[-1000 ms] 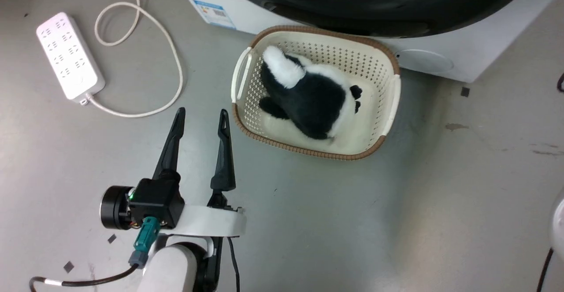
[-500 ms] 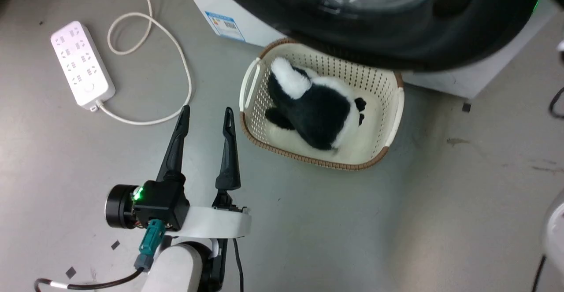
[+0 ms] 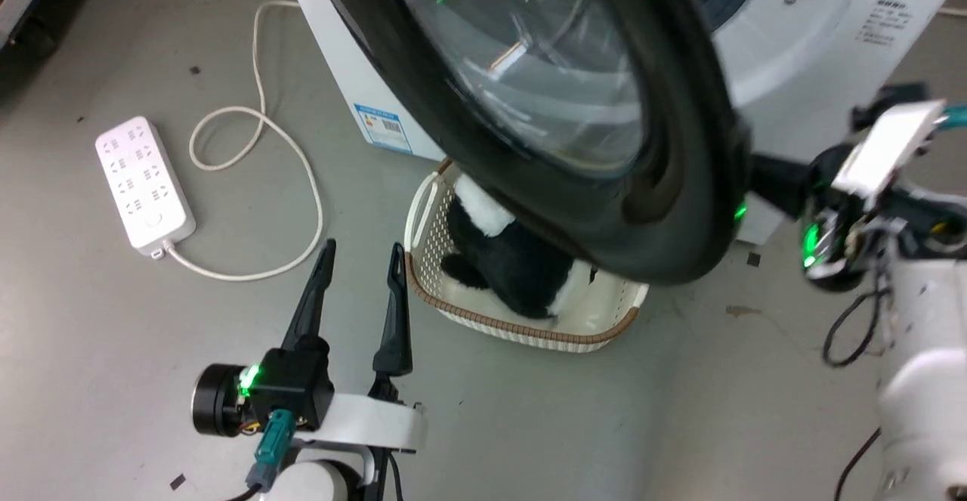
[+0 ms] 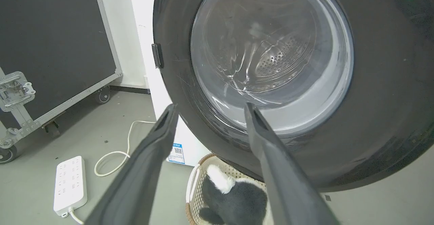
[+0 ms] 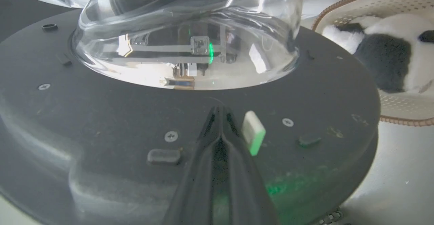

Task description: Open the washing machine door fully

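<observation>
Below washing machine door [image 3: 529, 93], grey floor [image 3: 529, 425]

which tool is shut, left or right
The right tool: its fingers are closed together, tips at the washing machine door. The left tool is open over the floor.

A cream perforated laundry basket [image 3: 521, 329] with a brown rim is sitting on the grey floor [image 3: 113, 320], holding a black-and-white plush toy [image 3: 502, 263]. A white power strip [image 3: 145, 181] is lying well apart, its cord [image 3: 302, 176] looping beside it. A black wheeled flight case [image 4: 51, 38] is standing behind.
</observation>
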### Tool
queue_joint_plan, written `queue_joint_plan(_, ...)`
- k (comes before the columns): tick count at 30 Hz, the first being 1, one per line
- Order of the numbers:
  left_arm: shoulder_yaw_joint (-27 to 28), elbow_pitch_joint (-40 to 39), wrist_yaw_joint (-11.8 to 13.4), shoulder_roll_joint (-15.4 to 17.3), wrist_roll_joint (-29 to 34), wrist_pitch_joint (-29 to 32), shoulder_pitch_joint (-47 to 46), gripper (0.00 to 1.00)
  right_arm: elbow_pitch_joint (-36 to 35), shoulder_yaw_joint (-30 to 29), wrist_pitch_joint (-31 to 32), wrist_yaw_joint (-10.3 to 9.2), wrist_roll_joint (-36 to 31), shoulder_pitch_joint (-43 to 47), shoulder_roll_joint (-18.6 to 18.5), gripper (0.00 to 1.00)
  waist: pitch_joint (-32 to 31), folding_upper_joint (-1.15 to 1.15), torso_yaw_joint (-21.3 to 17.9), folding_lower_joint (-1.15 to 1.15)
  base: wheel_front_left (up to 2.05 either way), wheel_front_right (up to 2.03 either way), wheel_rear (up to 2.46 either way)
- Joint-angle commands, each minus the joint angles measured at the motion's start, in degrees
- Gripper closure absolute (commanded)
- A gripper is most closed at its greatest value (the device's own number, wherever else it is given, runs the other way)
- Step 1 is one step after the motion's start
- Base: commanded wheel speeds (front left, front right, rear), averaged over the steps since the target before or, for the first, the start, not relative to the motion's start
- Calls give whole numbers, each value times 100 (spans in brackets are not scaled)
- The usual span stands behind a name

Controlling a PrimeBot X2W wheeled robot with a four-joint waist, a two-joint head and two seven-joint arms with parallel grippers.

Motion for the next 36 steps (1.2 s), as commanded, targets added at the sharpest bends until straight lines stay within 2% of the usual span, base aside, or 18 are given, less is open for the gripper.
queue_joint_plan(1,12,25,-22,6,45,-32,93,0,-97,307,-46,6,334,270,33,100,-67,0,-19,1,0,0,0)
queue_joint_plan(7,14,84,-81,6,72,-32,222,0,-663,1859,-301,6,1494,1006,33,100,-157,0,-52,1,0,0,0)
queue_joint_plan(8,14,84,-81,6,72,-32,222,0,-663,1859,-301,6,1494,1006,33,100,-157,0,-52,1,0,0,0)
queue_joint_plan(9,16,101,-102,6,89,-32,253,0,-880,2381,-403,6,1840,1250,33,100,-186,0,-50,1,0,0,0)
queue_joint_plan(10,16,101,-102,6,89,-32,253,0,-880,2381,-403,6,1840,1250,33,100,-186,0,-50,1,0,0,0)
queue_joint_plan(11,7,124,-129,6,109,-32,285,0,-1086,2852,-516,6,2069,1470,33,100,-210,0,-44,1,0,0,0)
queue_joint_plan(12,-1,134,-141,6,117,-32,302,0,-1182,3052,-585,6,2142,1563,33,100,-222,0,-42,1,0,0,0)
queue_joint_plan(13,-1,134,-141,6,117,-32,302,0,-1182,3052,-585,6,2142,1563,33,100,-222,0,-42,1,0,0,0)
queue_joint_plan(14,-22,147,-151,6,124,-32,343,0,-1343,3369,-745,6,2250,1712,33,100,-243,0,-40,1,0,0,0)
queue_joint_plan(21,-37,168,-167,6,110,-32,460,0,-1487,3773,-1299,6,2423,1901,33,100,-332,0,-77,1,0,0,0)
queue_joint_plan(22,-29,168,-165,6,109,-32,476,0,-1496,3723,-1421,6,2342,1902,32,77,-351,0,-95,1,0,0,0)
queue_joint_plan(23,-16,170,-164,6,111,-32,486,0,-1520,3658,-1542,6,2271,1904,27,24,-371,0,-118,1,0,0,0)
queue_joint_plan(24,1,174,-164,6,110,-32,491,0,-1567,3584,-1658,6,2211,1908,12,0,-392,0,-142,1,0,0,0)
queue_joint_plan(27,82,159,-195,6,104,-32,485,0,-1930,3416,-2127,6,1839,1963,-156,0,-476,0,-241,1,0,0,0)
queue_joint_plan(31,226,193,-265,6,108,-32,514,0,-2628,3175,-3185,6,1072,2200,-541,0,-636,0,-392,1,0,0,0)
queue_joint_plan(33,310,190,-289,6,92,-32,516,0,-3032,3178,-3928,6,421,2326,-888,0,-708,0,-472,1,0,0,0)
queue_joint_plan(36,440,210,-366,6,-67,-32,560,0,-3484,3563,-5048,6,-822,2609,-1523,0,-809,0,-630,1,0,0,0)
